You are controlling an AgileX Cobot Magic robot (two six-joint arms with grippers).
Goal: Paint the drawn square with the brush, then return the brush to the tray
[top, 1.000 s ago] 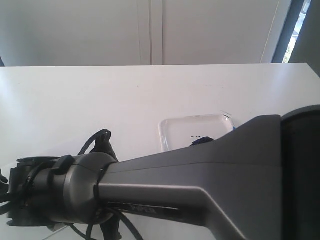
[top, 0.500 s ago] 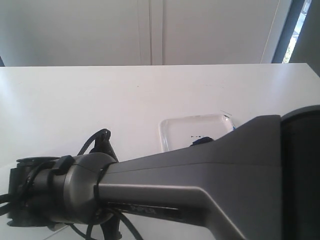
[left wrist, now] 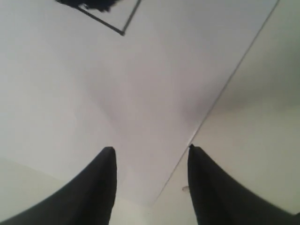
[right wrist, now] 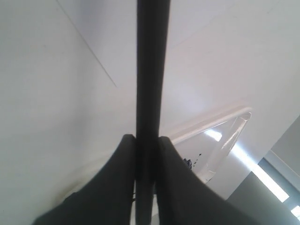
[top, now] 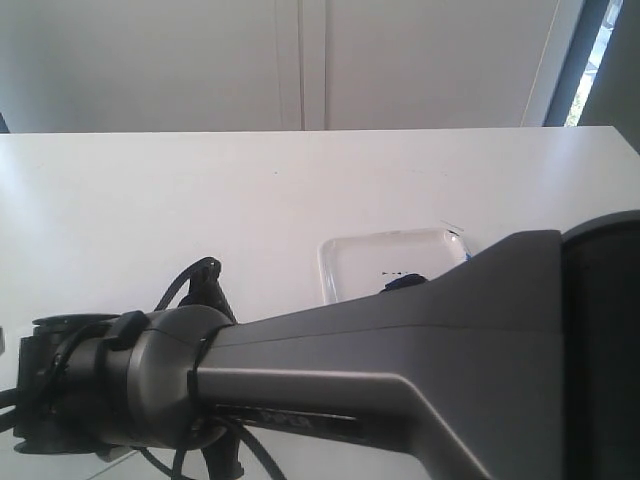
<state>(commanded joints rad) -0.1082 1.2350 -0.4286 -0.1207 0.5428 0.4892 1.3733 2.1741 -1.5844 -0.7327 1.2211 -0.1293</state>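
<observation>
Black brush (right wrist: 152, 70) sits clamped in my right gripper (right wrist: 146, 145), firm for steering I judge, the tray (right wrist: 225, 136) just beyond; my left gripper (left wrist: 151, 149) hangs apart, empty, over the paper (left wrist: 140, 93) near the partly darkened drawn square (left wrist: 112, 14).

We find only small shifts, all at the table's near left corner in the exterior view. The dark wrist block (top: 60, 385) at the end of the grey arm (top: 400, 360) is still where it was a second ago. The dark shape that shows at the picture's left border beside the block a second ago is gone. A faint grey sliver (top: 2, 340) sits there now. The cables (top: 15, 405) under the block lie as they did at both earlier moments.
</observation>
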